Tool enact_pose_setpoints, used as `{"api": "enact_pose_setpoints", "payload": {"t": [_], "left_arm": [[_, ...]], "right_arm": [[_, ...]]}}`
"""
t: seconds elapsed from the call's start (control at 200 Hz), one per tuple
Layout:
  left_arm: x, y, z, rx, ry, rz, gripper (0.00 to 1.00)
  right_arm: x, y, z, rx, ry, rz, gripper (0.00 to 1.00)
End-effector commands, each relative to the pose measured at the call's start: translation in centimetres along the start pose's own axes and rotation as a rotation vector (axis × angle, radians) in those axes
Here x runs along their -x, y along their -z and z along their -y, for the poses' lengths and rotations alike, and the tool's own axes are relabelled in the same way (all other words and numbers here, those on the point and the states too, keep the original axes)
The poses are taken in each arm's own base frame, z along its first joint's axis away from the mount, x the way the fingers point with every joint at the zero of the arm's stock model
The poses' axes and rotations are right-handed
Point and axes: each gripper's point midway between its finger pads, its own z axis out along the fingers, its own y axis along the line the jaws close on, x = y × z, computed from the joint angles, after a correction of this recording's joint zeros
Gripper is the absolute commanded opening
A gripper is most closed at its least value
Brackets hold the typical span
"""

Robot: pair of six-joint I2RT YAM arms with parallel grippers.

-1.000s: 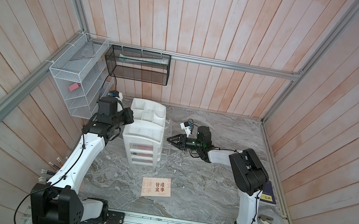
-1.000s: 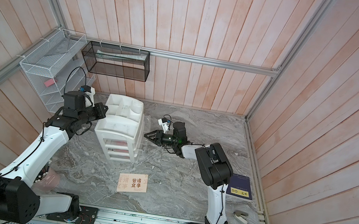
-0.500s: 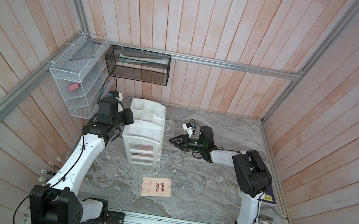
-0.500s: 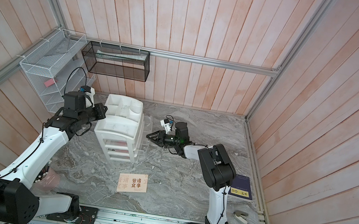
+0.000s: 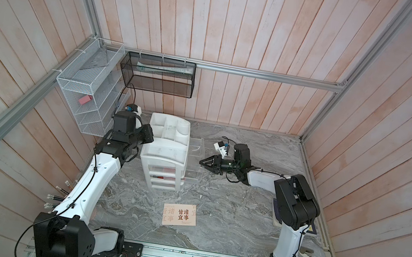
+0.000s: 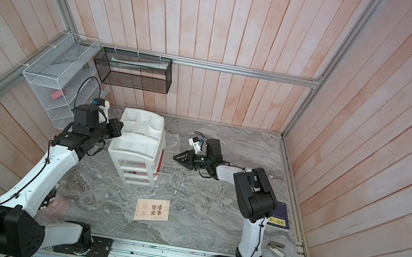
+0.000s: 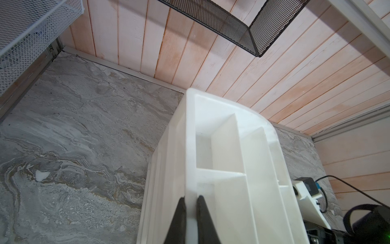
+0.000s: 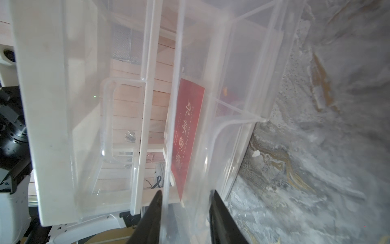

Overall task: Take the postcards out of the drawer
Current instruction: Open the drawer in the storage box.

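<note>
L gripper [image 7: 191,199] was pinched nearly shut on the top-tray rim of the white drawer unit [image 5: 164,153]. R gripper [image 8: 185,196] sat part open at the clear drawer [image 8: 249,63] pulled out of the unit's side, fingers [image 8: 219,211] straddling its wall w/ no firm hold visible; a red postcard [image 8: 187,131] lay inside. Cream postcard [image 5: 179,215] lay flat on the tabletop [image 5: 227,210] in front of the unit, well apart

Two white-shelled arms [image 5: 96,173], black joints [image 5: 297,205], black bases [image 5: 61,241], thin black cables [image 6: 91,76].
</note>
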Motion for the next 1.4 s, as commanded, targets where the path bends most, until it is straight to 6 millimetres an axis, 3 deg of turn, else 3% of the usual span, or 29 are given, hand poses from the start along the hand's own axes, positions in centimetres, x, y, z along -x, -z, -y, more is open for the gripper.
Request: {"api": "enact_pose_setpoints", "payload": {"t": [0.0, 0.55, 1.395], "left_arm": [[2.3, 0.9, -1.6, 0.094, -0.046, 0.070, 0.00], [3.3, 2.1, -1.7, 0.121, -0.043, 0.105, 0.00], [2.7, 1.9, -1.1, 0.082, -0.076, 0.079, 0.00]], "right_arm": [[1.8, 2.2, 0.2, -0.038, 0.121, 0.067, 0.34], [1.8, 3.8, 0.8, -0.068, 0.101, 0.090, 0.33], [3.5, 5.7, 1.1, -0.107, 0.114, 0.098, 0.34]]}}
